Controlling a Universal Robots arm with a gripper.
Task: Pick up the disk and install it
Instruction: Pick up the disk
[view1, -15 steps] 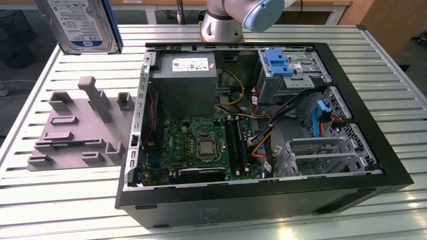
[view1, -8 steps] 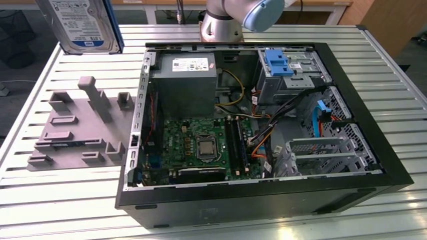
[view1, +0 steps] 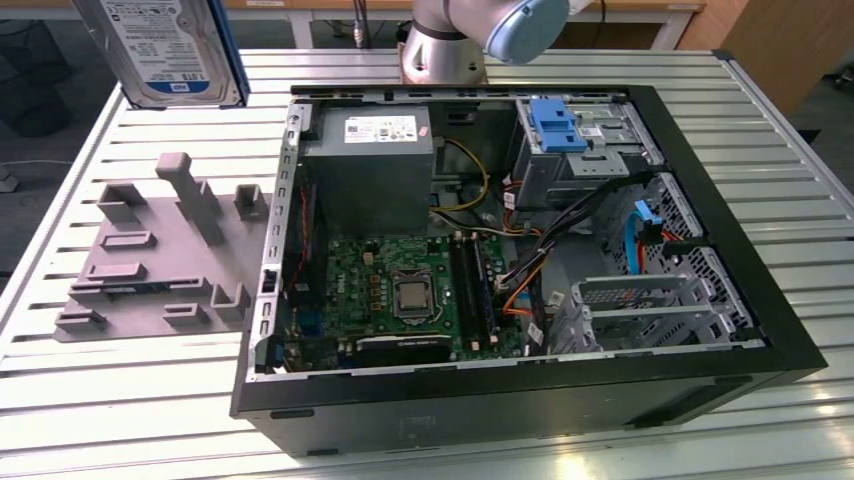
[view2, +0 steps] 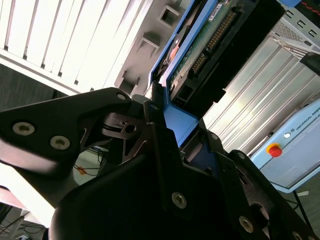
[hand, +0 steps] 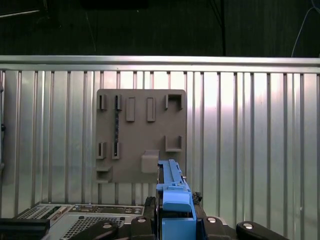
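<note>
The disk (view1: 160, 48), a silver drive with a white-and-blue label in a blue frame, hangs upright in the air at the exterior view's upper left, above the grey fixture plate (view1: 160, 250). In the second wrist view my gripper (view2: 175, 120) is shut on the disk (view2: 200, 50) by its blue frame, and the drive's green circuit board faces the camera. In the first wrist view the blue frame edge of the disk (hand: 172, 192) stands between the black fingers of the gripper (hand: 175, 217), over the fixture plate (hand: 142, 135).
An open computer case (view1: 747, 330) lies on the slatted metal table (view1: 801, 150), with a motherboard (view1: 400, 290), a grey power supply (view1: 371, 150) and a drive cage holding a blue bracket (view1: 558, 125). The arm's base (view1: 447, 45) stands behind the case.
</note>
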